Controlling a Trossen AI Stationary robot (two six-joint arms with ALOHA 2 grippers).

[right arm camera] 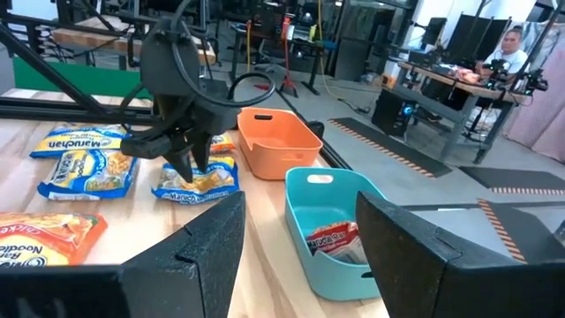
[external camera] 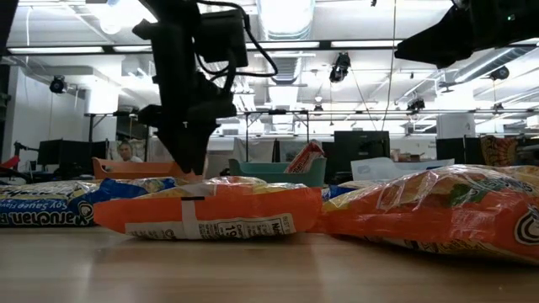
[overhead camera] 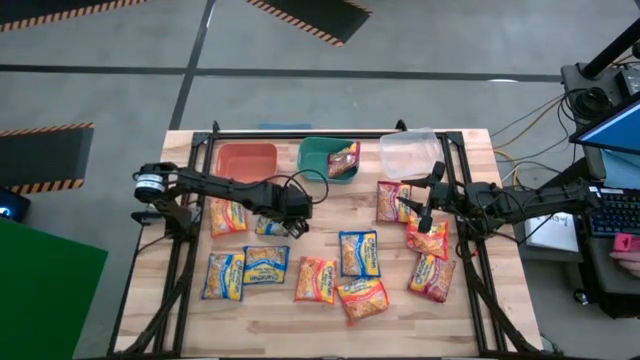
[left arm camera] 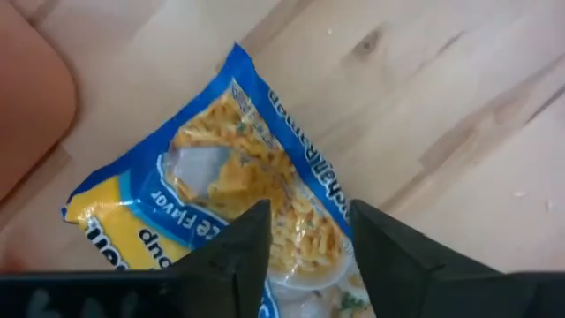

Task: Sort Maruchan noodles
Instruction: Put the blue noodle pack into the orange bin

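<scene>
Several Maruchan packets lie flat on the wooden table: blue-and-yellow ones (overhead camera: 266, 264), orange-red ones (overhead camera: 316, 280) and a maroon one (overhead camera: 392, 200). Another maroon packet (overhead camera: 344, 158) leans in the green bin (overhead camera: 318, 160). My left gripper (overhead camera: 292, 226) is open and points down over a small blue-and-yellow packet (left arm camera: 238, 177) near the table's middle, with its fingers at the packet's right edge. My right gripper (right arm camera: 300, 221) is open and empty. It hangs above the maroon and orange packets on the right (overhead camera: 428, 238). My left gripper comes from above with its fingertips (left arm camera: 256, 231) down at the right edge of the blue-and-yellow packet (right arm camera: 199, 183), which lies flat on the table. I cannot tell whether the fingertips touch it.
Three bins stand along the far edge: orange (overhead camera: 246, 160), green, and clear (overhead camera: 410, 152). Packets crowd the near half of the table (overhead camera: 359, 253). Bare wood shows between the bins and the left gripper. A person sits at a desk in the room beyond (right arm camera: 510, 44).
</scene>
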